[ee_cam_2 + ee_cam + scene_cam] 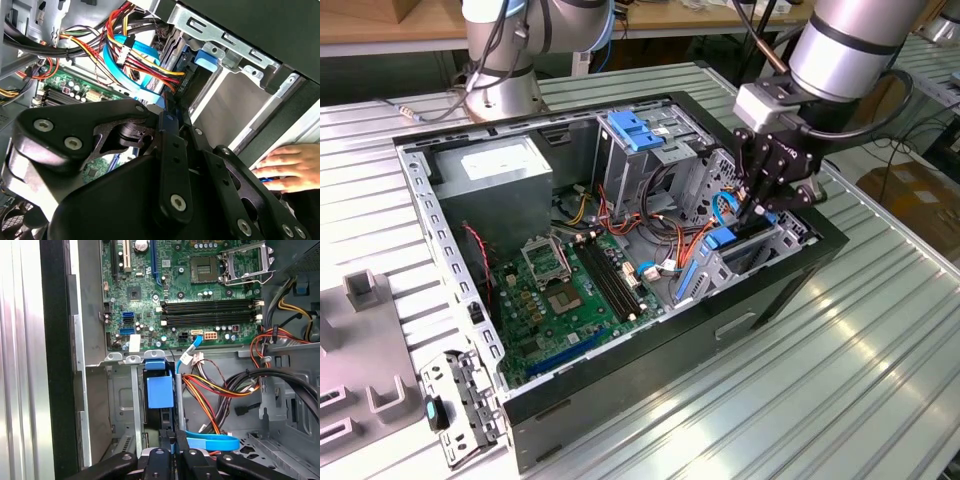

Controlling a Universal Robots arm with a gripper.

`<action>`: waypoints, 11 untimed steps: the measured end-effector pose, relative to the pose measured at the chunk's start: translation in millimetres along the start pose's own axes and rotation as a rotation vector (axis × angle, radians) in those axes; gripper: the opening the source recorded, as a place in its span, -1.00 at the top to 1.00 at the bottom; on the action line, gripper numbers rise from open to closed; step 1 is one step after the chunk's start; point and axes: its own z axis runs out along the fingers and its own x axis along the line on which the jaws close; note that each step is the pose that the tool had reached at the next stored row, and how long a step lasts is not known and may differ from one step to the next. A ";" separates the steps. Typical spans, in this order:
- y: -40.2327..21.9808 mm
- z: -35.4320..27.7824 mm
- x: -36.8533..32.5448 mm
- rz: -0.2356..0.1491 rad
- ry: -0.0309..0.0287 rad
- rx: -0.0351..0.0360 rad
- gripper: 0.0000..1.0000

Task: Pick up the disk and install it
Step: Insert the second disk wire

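Note:
The disk (160, 390) stands on edge in the narrow drive bay at the front corner of the open computer case (650, 345). Its blue carrier bracket and a dark edge show between the bay's grey metal walls. In the exterior view the disk (722, 238) sits low in the bay at the case's right end, directly under my gripper (760, 212). My gripper (175, 442) reaches down into the bay, its black fingers (187, 452) pressed close together on the disk's upper edge. In the second wrist view the gripper (169, 107) meets a thin blue edge beside the bay.
Orange, red and blue cables (215, 390) crowd the space beside the bay. The motherboard (565, 290), power supply (495, 170) and a blue caddy (638, 130) on the grey cage lie further in. A person's hand (287, 167) rests outside the case wall. Another arm's base (505, 70) stands behind.

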 end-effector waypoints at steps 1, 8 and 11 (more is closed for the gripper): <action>0.0 1.0 0.1 0.000 0.0001 -0.0001 0.68; -0.1 4.4 -0.1 0.000 -0.0003 0.0002 0.65; 0.0 -4.4 -0.1 0.000 0.0012 0.0001 0.40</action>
